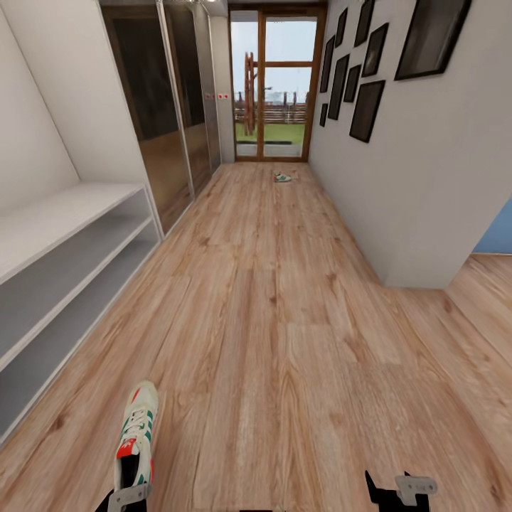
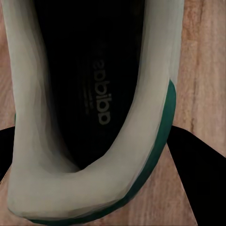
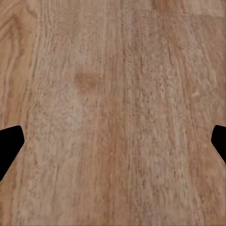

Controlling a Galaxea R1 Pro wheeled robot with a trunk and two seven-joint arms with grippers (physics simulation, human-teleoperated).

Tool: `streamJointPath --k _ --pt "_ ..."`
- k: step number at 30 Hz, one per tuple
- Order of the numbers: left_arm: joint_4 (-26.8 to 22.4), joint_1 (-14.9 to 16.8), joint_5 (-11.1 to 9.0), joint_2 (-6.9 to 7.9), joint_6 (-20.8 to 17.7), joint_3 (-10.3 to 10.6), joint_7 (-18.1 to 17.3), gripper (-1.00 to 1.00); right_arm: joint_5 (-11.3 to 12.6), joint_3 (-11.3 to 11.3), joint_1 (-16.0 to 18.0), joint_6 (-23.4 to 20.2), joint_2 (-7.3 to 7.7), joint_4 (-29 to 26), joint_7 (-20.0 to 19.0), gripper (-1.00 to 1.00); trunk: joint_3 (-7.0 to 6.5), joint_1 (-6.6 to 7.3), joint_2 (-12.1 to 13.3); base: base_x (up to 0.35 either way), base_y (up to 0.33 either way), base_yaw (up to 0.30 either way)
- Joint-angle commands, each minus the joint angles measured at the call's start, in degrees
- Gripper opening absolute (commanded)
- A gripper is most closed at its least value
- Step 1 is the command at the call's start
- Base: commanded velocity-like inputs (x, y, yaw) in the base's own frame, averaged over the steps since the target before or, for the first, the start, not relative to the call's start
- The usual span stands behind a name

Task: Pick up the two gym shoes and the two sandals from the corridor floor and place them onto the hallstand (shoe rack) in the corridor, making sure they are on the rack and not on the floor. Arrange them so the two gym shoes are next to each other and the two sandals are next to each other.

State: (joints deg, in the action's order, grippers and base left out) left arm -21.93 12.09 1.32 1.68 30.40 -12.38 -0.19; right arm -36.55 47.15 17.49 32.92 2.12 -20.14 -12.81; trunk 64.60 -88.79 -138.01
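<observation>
One white gym shoe (image 1: 136,435) with green stripes and a red-orange tongue points away from me at the lower left of the head view. My left gripper (image 1: 125,498) is shut on its heel. In the left wrist view the black fingers (image 2: 200,169) press both sides of the heel (image 2: 94,188), whose dark inside faces the camera. The other gym shoe (image 1: 282,177) lies on the corridor floor (image 1: 284,341) far ahead, near the glass door. The hallstand (image 1: 67,217) runs along the left wall. My right gripper (image 1: 400,492) hangs open over bare planks (image 3: 113,117). The sandals are out of view.
A glass door (image 1: 276,85) closes the far end of the corridor. Mirrored wardrobe doors (image 1: 167,107) follow the hallstand on the left. A white wall with dark picture frames (image 1: 366,110) bounds the right, with an opening past its corner (image 1: 491,284).
</observation>
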Motion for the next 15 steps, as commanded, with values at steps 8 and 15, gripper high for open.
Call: streamJointPath --k 8,15 --pt "0.1 0.0 0.0 -0.01 0.2 -0.2 -0.1 -1.00 -0.2 0.5 0.0 0.2 -0.03 0.0 -0.5 1.00 -0.65 -0.02 0.0 0.336 0.000 0.000" --pt "0.1 0.0 0.1 -0.01 0.2 -0.2 -0.1 -1.00 -0.2 0.5 0.1 0.2 -0.01 0.0 -0.5 1.00 -1.25 -0.02 0.0 0.336 0.000 0.000"
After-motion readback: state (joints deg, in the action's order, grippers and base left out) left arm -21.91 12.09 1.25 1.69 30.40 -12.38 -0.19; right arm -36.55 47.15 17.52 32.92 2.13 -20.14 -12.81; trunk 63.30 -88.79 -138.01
